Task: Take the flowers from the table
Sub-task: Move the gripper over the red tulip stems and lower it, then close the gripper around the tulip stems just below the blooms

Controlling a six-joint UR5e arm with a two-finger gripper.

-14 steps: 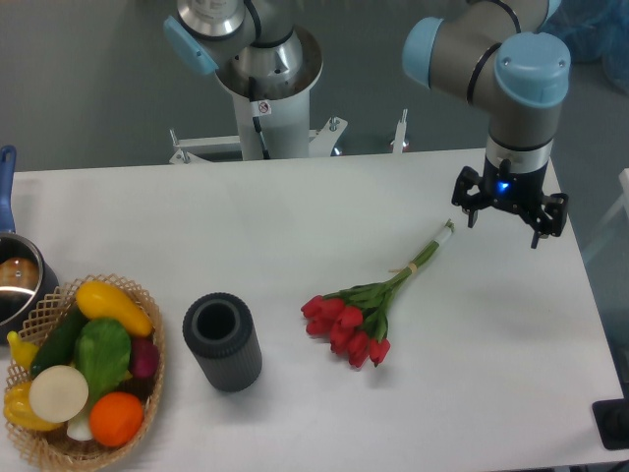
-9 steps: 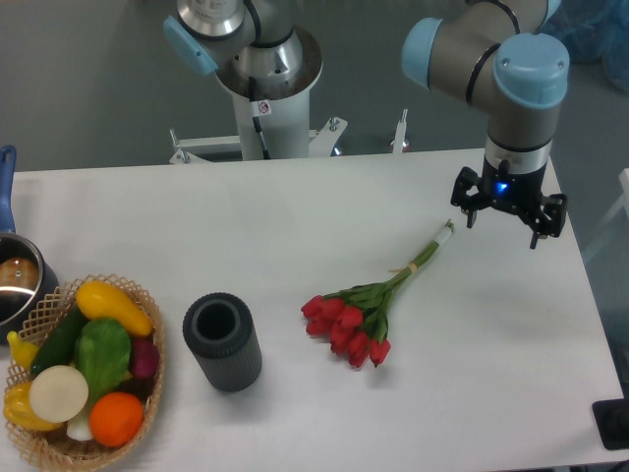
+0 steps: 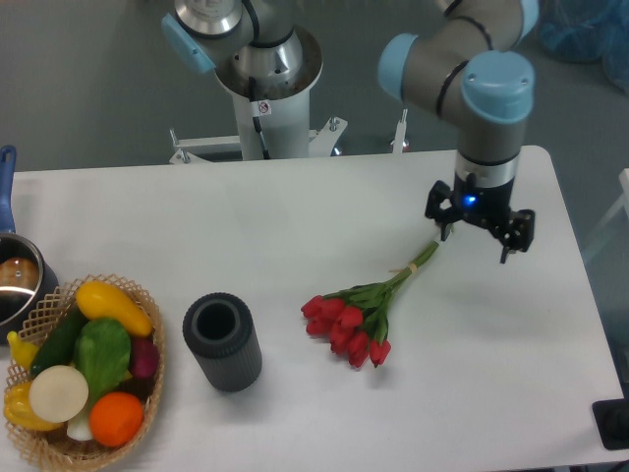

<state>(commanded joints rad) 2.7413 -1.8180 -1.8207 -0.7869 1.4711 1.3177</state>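
Note:
The flowers (image 3: 362, 313) lie flat on the white table (image 3: 295, 216). Their red heads point toward the front and the pale green stems run up and right to a tan band. My gripper (image 3: 478, 238) hangs high above the table, to the right of the far stem tip, at the bunch's upper right. Its two dark fingers (image 3: 441, 224) are spread apart with nothing between them, so it is open. The stem end is partly hidden by the left finger.
A dark grey ribbed cylinder cup (image 3: 222, 341) stands left of the flowers. A wicker basket (image 3: 79, 369) of vegetables and fruit sits at the front left, with a metal pot (image 3: 15, 280) behind it. The robot base (image 3: 265, 79) rises at the table's back edge.
The arm has swung left and slightly down, bringing the open gripper from right of the stem tip to where only its left finger overlaps the tip in view. The flowers have not moved.

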